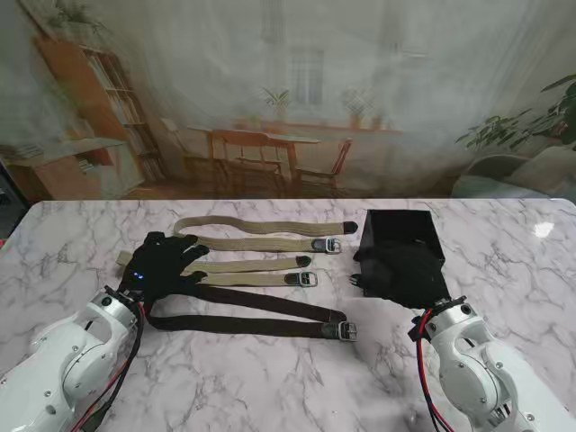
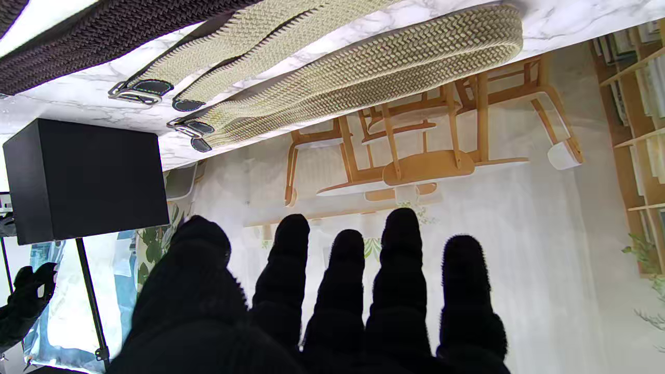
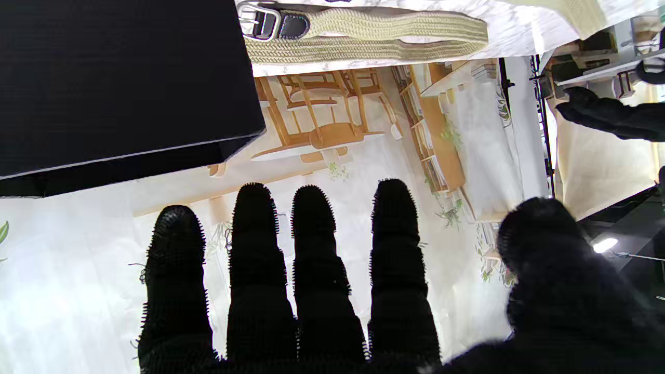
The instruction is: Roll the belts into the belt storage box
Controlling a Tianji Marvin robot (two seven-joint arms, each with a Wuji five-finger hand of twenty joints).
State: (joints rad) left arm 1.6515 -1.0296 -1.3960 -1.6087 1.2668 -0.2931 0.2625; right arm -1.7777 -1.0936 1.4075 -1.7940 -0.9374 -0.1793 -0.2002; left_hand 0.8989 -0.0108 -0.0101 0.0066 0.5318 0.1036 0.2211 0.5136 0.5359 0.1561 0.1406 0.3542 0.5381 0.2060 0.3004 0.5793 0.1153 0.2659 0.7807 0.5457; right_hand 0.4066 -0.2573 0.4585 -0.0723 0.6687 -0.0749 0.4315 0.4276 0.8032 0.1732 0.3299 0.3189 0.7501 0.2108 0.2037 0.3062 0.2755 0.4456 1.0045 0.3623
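Note:
Three belts lie folded flat on the marble table (image 1: 270, 378). The far beige belt (image 1: 261, 224) and the middle beige belt (image 1: 247, 280) are woven; the dark brown belt (image 1: 261, 324) lies nearest to me. All their buckles point right. The black belt storage box (image 1: 400, 236) stands to the right of the buckles. My left hand (image 1: 162, 265) hovers over the left ends of the middle beige and brown belts, fingers (image 2: 400, 244) spread and holding nothing. My right hand (image 1: 400, 274) floats just on my side of the box, its fingers (image 3: 311, 223) straight and holding nothing.
The wrist views show the box (image 2: 85, 179) (image 3: 114, 78) as a plain black block with beige belts (image 2: 363, 67) (image 3: 363, 34) beside it. A printed backdrop of a room stands behind the table's far edge (image 1: 288, 200).

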